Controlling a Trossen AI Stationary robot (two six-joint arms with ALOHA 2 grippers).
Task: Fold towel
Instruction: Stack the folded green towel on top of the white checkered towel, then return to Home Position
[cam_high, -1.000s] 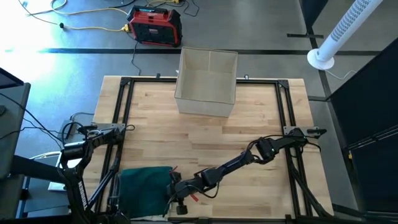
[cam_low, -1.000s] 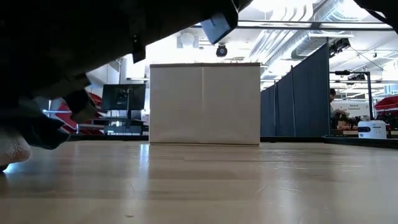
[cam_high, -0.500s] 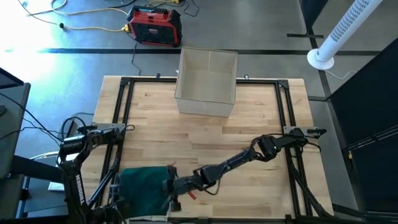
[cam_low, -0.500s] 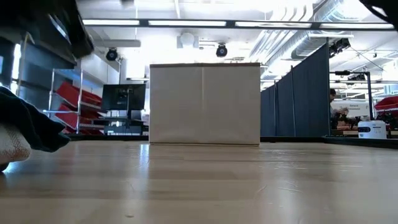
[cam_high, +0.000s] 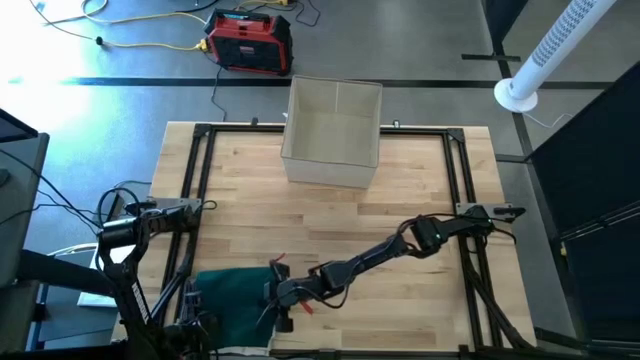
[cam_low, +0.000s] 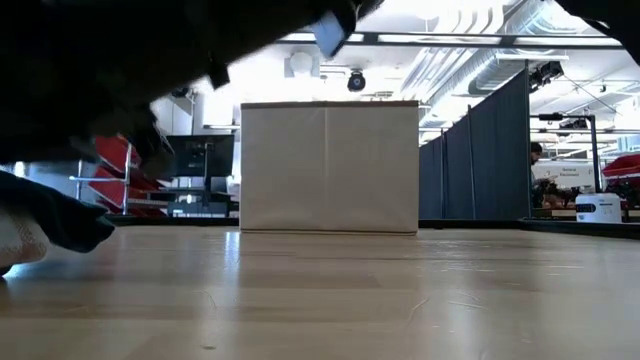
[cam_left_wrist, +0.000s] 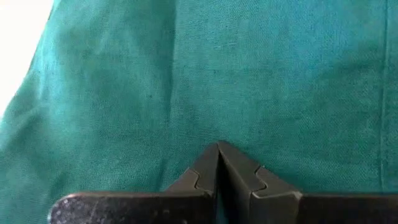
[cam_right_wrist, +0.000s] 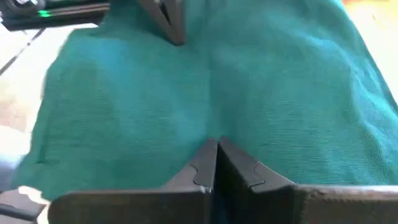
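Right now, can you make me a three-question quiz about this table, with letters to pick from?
1. Where does the towel lie?
A. near edge of the table, on the left
B. inside the box
C. on the floor

2. What colour is the towel?
A. red
B. green
C. white

3. How are the fingers of the right hand?
A. wide open
B. shut
C. around the box

Answers:
1 A, the high view shows it at the near left corner.
2 B, both wrist views show green cloth.
3 B, its fingers meet over the cloth, as do those of the left hand. The box stands apart at the far edge.
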